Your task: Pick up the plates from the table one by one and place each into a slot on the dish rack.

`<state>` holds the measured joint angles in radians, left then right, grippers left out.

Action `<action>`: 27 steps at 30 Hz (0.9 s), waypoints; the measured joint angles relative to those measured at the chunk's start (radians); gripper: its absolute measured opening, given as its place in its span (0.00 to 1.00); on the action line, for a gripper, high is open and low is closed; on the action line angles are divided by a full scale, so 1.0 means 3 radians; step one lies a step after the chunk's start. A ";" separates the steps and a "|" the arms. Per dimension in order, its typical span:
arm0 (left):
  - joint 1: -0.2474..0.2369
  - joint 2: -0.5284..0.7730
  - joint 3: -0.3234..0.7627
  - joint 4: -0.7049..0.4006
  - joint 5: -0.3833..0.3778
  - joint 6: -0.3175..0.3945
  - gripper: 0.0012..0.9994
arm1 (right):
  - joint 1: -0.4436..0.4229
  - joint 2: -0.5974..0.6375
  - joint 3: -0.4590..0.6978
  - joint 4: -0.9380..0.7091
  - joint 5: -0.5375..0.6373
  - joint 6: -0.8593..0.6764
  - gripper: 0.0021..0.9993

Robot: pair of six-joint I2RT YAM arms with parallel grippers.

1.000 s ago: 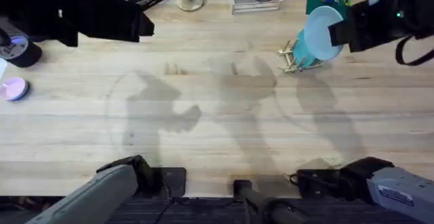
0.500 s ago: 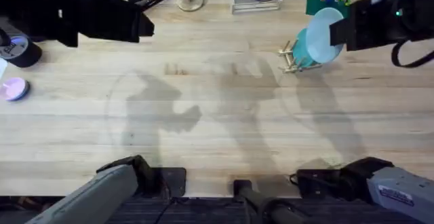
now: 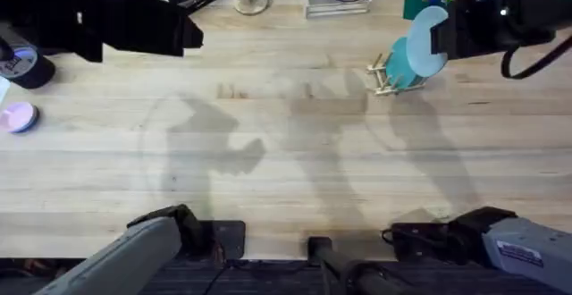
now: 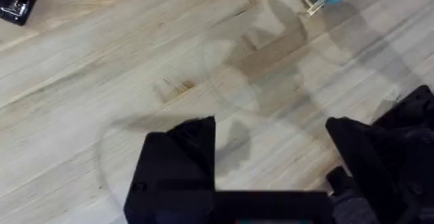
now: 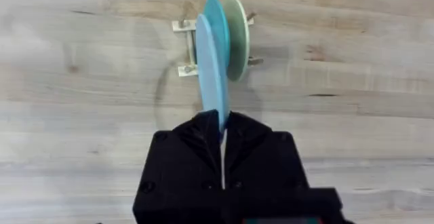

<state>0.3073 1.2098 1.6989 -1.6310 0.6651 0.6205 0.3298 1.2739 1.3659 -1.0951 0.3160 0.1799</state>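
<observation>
Left gripper idle over bare table, jaws wide apart, holding nothing. Right gripper pinches light blue plate edge-on above dish rack (teal plate already slotted). Risk: misaligned descent strikes pegs, tips rack.

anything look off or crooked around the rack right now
Nothing stands out. The teal plate and the pale green plate stand upright in the rack. The right gripper holds the light blue plate on edge beside them, not yet slotted. Nothing is spilled or tipped.
</observation>
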 joint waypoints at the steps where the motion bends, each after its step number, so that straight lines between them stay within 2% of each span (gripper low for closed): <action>1: 0.0000 0.0000 0.0000 0.0000 0.0000 0.0001 1.00 | 0.0000 0.0000 0.0000 0.0007 0.0007 -0.0001 0.03; 27: 0.0000 0.0000 0.0000 0.0000 0.0000 0.0003 0.99 | 0.0000 0.0296 0.0000 0.0260 0.0021 -0.0092 0.03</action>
<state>0.3073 1.2098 1.6989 -1.6310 0.6651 0.6212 0.3298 1.3628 1.3659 -1.0172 0.3222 0.1524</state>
